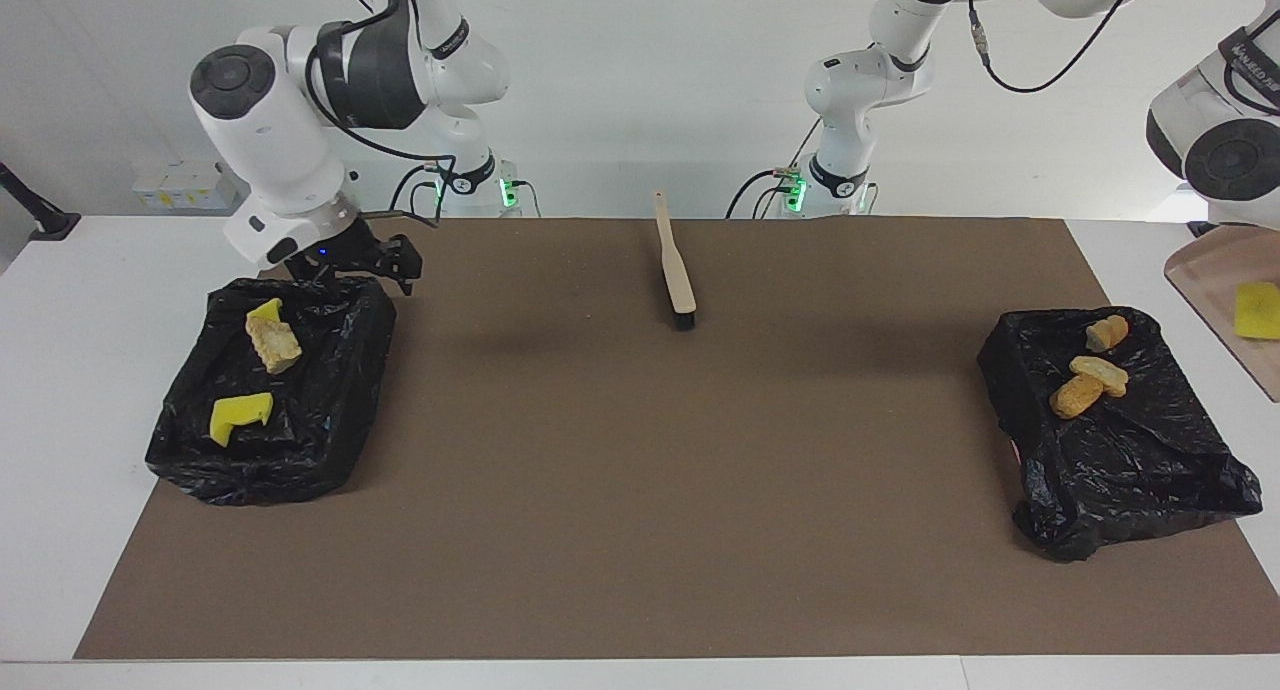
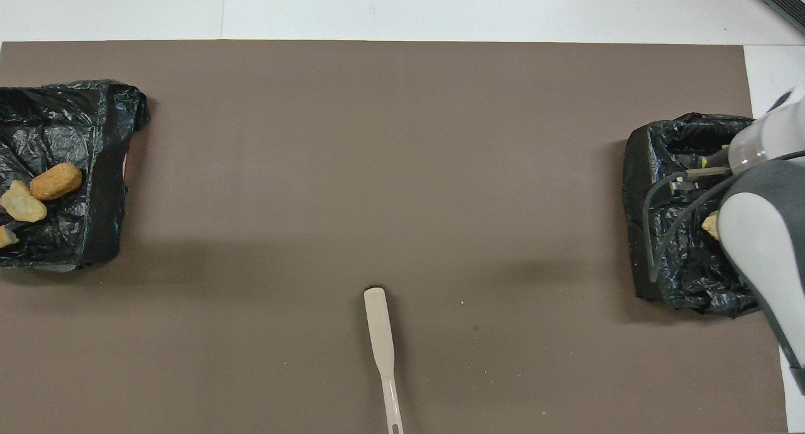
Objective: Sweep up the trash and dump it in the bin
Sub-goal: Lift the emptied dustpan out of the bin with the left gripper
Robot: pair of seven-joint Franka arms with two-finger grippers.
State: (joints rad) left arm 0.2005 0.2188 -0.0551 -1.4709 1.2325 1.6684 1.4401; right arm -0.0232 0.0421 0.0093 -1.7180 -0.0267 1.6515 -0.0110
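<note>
Trash lies in two black-lined bins. The bin (image 1: pixel 1110 450) at the left arm's end holds three tan bread pieces (image 1: pixel 1098 370), seen from above as bread pieces (image 2: pixel 55 181). The bin (image 1: pixel 270 460) at the right arm's end holds a yellow sponge chunk (image 1: pixel 240 415), a tan piece (image 1: pixel 272 345) and a second yellow chunk (image 1: pixel 265 312). My left gripper (image 1: pixel 1255 232) holds the beige dustpan (image 1: pixel 1215 280) tilted in the air beside its bin, and one yellow sponge (image 1: pixel 1258 310) is still on the pan. My right gripper (image 1: pixel 355 265) is open and empty over its bin's edge nearest the middle of the mat.
The beige hand brush (image 1: pixel 675 270) lies on the brown mat (image 1: pixel 640 490) near the robots at the middle, bristles pointing away from them. In the overhead view the right arm (image 2: pixel 761 233) covers much of its bin (image 2: pixel 660 264).
</note>
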